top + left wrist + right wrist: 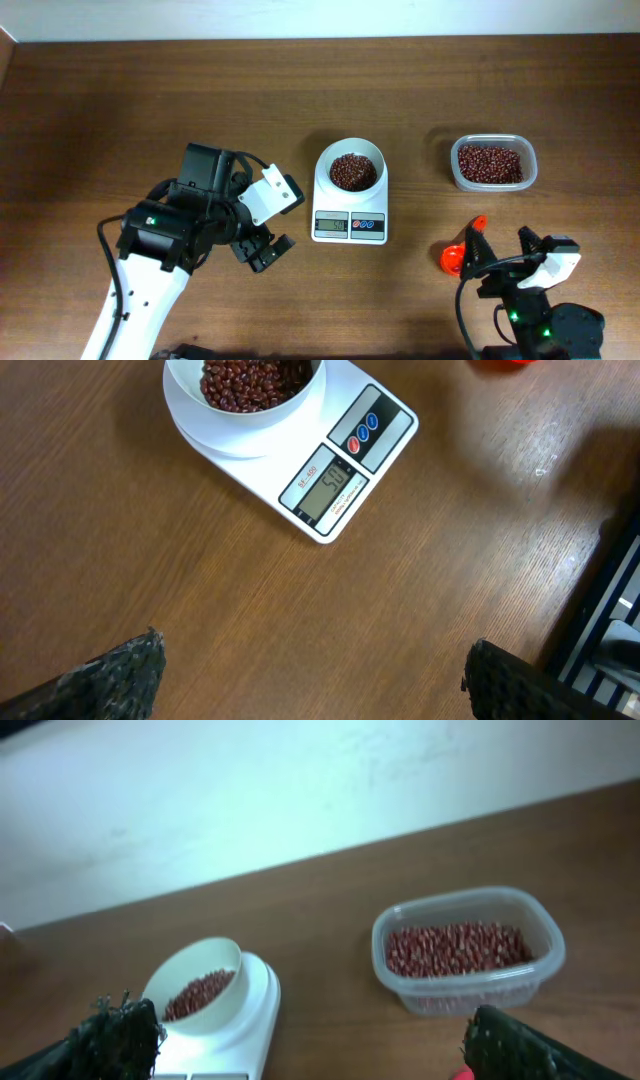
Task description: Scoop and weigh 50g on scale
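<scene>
- My white tubular left arm (135, 285): black joint housings, small green mark, looping black cable.
- Its white boxy wrist camera block (270, 193).
- My black right arm (545, 325): green lights, white wrist block.
- My left gripper (262, 250): black, with rough-textured fingertips (120, 675).

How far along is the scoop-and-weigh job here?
Done: beans sit in the bowl on the scale, whose display appears to read 50. In hand: nothing; the left gripper and right gripper are open and empty, the orange scoop lying beside the right one. Left: seemingly nothing beyond confirming the reading; the tub holds more beans.
</scene>
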You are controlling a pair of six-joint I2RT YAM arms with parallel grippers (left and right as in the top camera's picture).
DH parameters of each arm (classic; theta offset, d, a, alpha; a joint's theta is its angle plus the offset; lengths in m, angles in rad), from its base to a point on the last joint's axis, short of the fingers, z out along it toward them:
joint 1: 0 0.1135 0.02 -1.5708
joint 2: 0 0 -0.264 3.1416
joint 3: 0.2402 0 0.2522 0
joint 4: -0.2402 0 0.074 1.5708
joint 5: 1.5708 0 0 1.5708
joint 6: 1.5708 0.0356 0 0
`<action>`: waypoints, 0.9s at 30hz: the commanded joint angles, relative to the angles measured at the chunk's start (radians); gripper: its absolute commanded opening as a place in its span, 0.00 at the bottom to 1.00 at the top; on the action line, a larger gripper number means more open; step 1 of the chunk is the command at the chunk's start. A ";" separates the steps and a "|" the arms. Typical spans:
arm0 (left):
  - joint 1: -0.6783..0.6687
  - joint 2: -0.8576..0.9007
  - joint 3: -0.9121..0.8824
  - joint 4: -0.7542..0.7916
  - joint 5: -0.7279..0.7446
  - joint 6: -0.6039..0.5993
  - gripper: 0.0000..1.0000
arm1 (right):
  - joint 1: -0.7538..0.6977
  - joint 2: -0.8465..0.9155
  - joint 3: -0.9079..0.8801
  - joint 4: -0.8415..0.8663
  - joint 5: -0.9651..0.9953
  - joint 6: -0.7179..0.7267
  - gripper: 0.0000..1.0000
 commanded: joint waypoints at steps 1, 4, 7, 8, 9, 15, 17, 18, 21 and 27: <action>0.004 -0.004 0.014 0.001 0.018 0.016 0.99 | -0.002 -0.030 -0.024 0.029 -0.013 -0.011 0.99; 0.004 -0.004 0.014 0.001 0.018 0.016 0.99 | -0.003 -0.030 -0.050 0.066 -0.032 -0.011 0.99; 0.004 -0.004 0.014 0.001 0.018 0.016 0.99 | -0.002 -0.030 -0.097 0.153 -0.050 -0.010 0.99; 0.004 -0.004 0.014 0.001 0.018 0.016 0.99 | -0.003 -0.030 -0.114 0.194 -0.061 -0.011 0.99; 0.004 -0.004 0.014 0.001 0.018 0.016 0.99 | -0.003 -0.030 -0.134 0.238 -0.073 -0.011 0.99; 0.004 -0.004 0.014 0.001 0.018 0.016 0.99 | -0.002 -0.030 -0.215 0.366 -0.080 -0.011 0.99; 0.004 -0.004 0.014 0.001 0.018 0.016 0.99 | -0.002 -0.030 -0.236 0.396 -0.080 -0.011 0.99; 0.004 -0.004 0.014 0.001 0.018 0.016 0.99 | -0.002 -0.030 -0.250 0.419 -0.080 -0.011 0.99; 0.004 -0.004 0.014 0.001 0.018 0.016 0.99 | -0.002 -0.030 -0.296 0.507 -0.081 -0.011 0.99; 0.004 -0.004 0.014 0.001 0.018 0.016 0.99 | -0.002 -0.030 -0.323 0.562 -0.069 -0.032 0.99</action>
